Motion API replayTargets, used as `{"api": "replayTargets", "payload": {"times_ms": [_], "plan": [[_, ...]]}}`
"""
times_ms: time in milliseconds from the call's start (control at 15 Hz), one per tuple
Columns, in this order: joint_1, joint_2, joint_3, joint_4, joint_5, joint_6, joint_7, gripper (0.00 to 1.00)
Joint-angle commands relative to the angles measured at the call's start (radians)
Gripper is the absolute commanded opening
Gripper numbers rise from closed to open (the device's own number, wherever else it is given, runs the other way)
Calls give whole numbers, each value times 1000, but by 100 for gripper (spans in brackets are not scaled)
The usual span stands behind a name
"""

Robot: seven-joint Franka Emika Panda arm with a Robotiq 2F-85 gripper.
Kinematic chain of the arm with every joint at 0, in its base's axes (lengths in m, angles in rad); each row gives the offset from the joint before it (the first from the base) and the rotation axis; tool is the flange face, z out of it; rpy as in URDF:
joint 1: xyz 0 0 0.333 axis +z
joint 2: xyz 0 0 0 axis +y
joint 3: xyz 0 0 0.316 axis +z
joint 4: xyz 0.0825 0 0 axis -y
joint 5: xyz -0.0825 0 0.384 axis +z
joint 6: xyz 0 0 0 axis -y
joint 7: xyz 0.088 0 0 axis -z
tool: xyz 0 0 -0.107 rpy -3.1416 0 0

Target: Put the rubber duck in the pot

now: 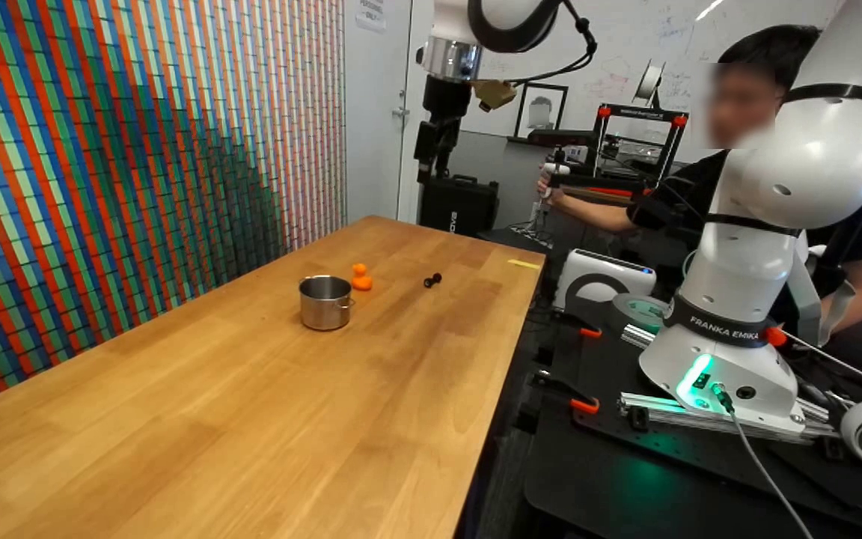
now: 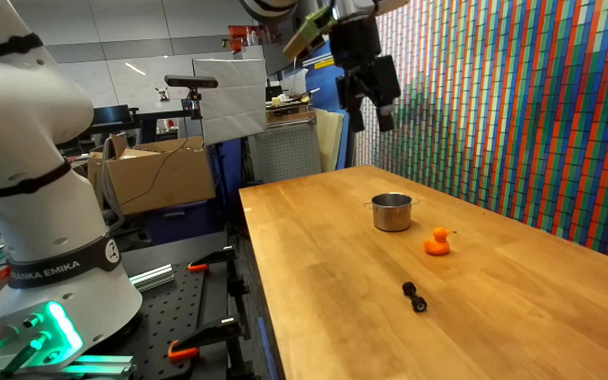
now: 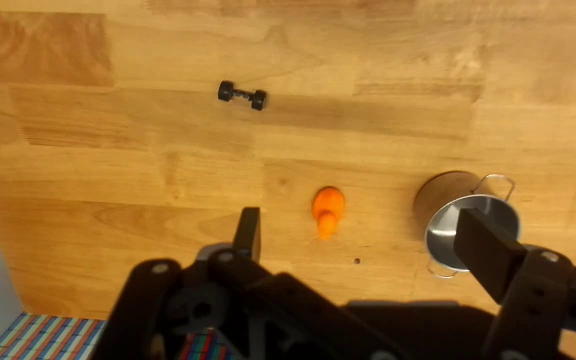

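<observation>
The orange rubber duck (image 1: 361,281) stands upright on the wooden table, close to the pot but apart from it. It also shows in an exterior view (image 2: 437,245) and, from above, in the wrist view (image 3: 329,204). The silver metal pot (image 1: 326,311) stands upright with thin wire handles; it also shows in an exterior view (image 2: 392,218). In the wrist view one finger hides part of the pot (image 3: 448,187); the visible inside holds nothing. My gripper (image 2: 371,126) is open and empty, high above the table. In the wrist view the duck lies between the fingertips (image 3: 359,222), far below them.
A small black wheel axle (image 2: 414,297) lies on the wooden table (image 1: 289,419); it also shows in the wrist view (image 3: 242,95). A multicoloured tiled wall (image 1: 102,187) runs along the table's long side. A person (image 1: 745,97) stands behind the robot base.
</observation>
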Motion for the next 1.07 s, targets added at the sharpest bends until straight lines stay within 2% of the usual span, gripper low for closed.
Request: {"api": "replayTargets", "payload": {"times_ms": [0,333,533,800,1000], "plan": [[-24,259,-20,183,-54,71,100,100],[18,577,-83,396,-108,152,276,100],[66,745,-111,538,-85,154,334,100],[108,874,-117,652,-38,129,361,100],[118,909,-119,683,2,92,369,100]]}}
